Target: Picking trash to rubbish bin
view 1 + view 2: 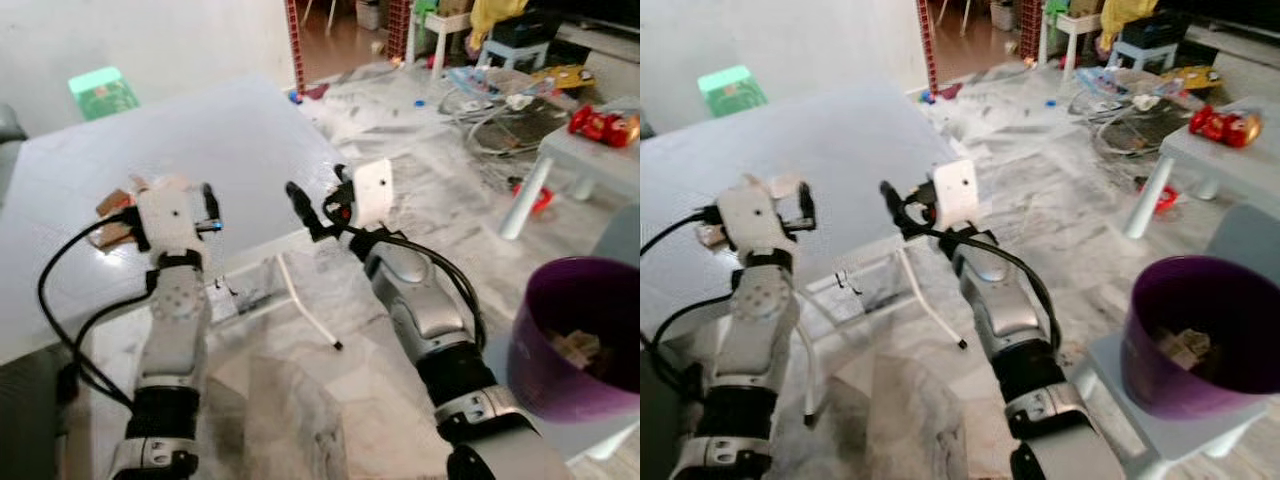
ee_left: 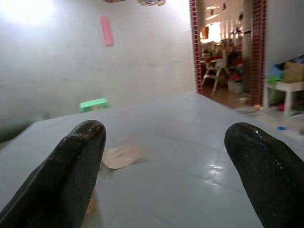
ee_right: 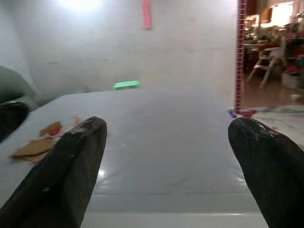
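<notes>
left gripper point(image 1: 172, 196) fingers spread wide, empty, over surface point(image 1: 200, 140) | right gripper point(image 1: 318, 205) likewise | cardboard scraps point(image 3: 40, 142) at left gripper's 9 o'clock: light, flat, flimsy (pinch a raised edge) | bin point(image 1: 575, 340) at 4 o'clock

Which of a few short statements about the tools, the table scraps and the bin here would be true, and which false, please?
1. The left tool is open with nothing between its fingers. True.
2. The right tool is shut on a brown scrap. False: it is open and holds nothing.
3. The purple bin stands on the robot's right side. True.
4. The bin is on top of the white table. False: it stands apart from the table, off to the right.
5. Brown scraps lie on the table near the left tool. True.
</notes>
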Motion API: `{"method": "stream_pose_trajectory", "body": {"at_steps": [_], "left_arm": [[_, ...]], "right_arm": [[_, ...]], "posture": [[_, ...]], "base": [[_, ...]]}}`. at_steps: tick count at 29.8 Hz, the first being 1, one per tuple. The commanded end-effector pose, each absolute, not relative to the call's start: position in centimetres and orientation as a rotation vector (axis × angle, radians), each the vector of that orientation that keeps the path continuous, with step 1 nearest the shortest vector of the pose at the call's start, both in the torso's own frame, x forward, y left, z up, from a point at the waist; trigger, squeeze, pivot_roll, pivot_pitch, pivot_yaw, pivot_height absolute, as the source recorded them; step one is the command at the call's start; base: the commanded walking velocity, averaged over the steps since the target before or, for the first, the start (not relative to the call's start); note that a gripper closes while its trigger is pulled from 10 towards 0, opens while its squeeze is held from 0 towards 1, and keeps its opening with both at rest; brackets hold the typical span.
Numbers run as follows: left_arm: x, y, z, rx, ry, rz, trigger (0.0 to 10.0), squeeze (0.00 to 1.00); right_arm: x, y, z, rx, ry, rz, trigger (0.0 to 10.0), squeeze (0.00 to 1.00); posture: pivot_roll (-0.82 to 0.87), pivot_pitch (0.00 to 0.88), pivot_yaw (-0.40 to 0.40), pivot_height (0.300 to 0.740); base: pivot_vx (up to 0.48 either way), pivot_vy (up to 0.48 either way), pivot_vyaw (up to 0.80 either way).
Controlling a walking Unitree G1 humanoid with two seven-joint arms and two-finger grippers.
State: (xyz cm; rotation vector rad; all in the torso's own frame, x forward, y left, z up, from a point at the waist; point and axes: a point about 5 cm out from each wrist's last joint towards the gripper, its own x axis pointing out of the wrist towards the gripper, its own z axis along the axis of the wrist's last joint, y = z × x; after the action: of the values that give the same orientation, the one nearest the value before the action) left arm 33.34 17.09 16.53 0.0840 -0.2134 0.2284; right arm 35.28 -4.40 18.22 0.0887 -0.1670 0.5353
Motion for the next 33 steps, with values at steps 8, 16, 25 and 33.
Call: {"method": "stream_pose_trajectory", "body": {"at_steps": [8, 16, 25, 33], "left_arm": [[33.3, 17.0, 17.3, 0.113, -0.237, 0.246, 10.0, 0.0], [33.3, 16.9, 17.1, 0.068, -0.21, 0.243, 10.0, 0.0], [33.4, 16.9, 17.2, 0.054, -0.21, 0.238, 10.0, 0.0], [33.4, 17.1, 17.2, 0.037, -0.206, 0.244, 10.0, 0.0]], "right_arm": [[35.2, -3.1, 18.8, 0.09, -0.188, 0.577, 10.0, 0.0], [35.0, -2.6, 19.0, 0.082, -0.201, 0.607, 10.0, 0.0], [35.0, -2.4, 19.1, 0.09, -0.199, 0.616, 10.0, 0.0], [35.0, -2.4, 19.2, 0.101, -0.201, 0.616, 10.0, 0.0]], "posture": [[0.05, 0.002, 0.067, 0.74], [0.05, 0.008, 0.066, 0.74], [0.04, 0.009, 0.067, 0.74], [0.04, 0.011, 0.067, 0.74]], "base": [[0.0, 0.0, 0.8], [0.0, 0.0, 0.8], [0.0, 0.0, 0.71], [0.0, 0.0, 0.0]]}}
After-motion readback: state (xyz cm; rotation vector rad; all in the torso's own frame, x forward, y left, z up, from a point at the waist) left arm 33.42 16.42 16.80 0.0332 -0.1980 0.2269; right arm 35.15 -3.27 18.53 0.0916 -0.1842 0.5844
